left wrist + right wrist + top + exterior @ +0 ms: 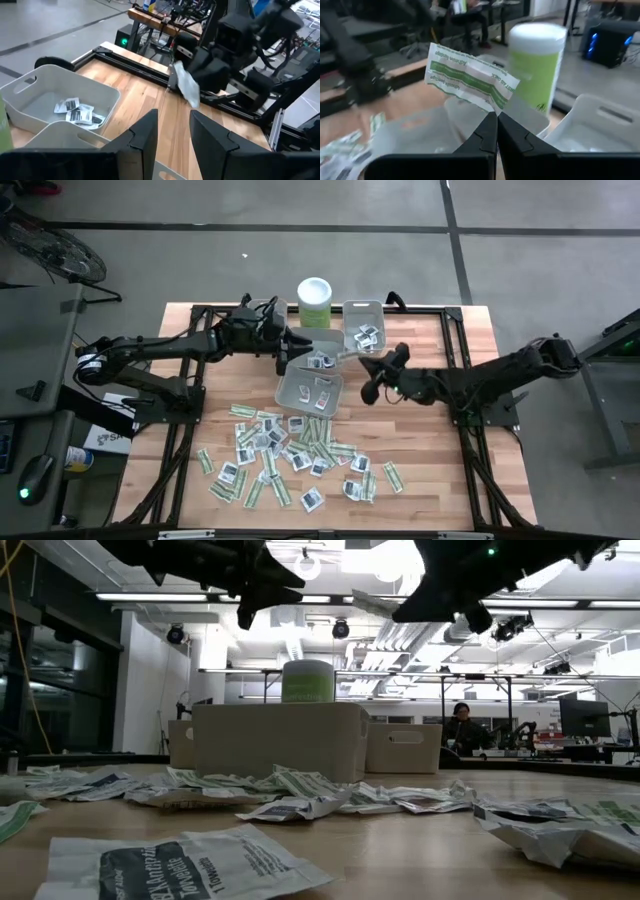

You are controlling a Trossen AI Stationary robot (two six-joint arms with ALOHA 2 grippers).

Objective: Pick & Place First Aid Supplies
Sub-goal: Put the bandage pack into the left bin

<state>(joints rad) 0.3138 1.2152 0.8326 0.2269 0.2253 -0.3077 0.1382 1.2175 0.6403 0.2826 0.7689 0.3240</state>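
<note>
Many first aid supplies, flat green-white strips and white squares, lie scattered on the near half of the wooden table. My right gripper is shut on one green-white strip packet, held in the air by the middle and far-right grey bins; it also shows in the high view. My left gripper hovers part open above the middle bin, nothing between its fingers, facing the right gripper and its packet. My right gripper pinches the strip packet by one lower corner between its two fingertips. The fingers come nearly level from the table's right side. The packet sticks out beyond the fingertips, lifted clear above the bins, its long side slanting.
The far-right bin holds a few white square packets; the near bin also holds some. A pale green canister with a white lid stands at the far edge beside the bins. A person sits in the room beyond the table.
</note>
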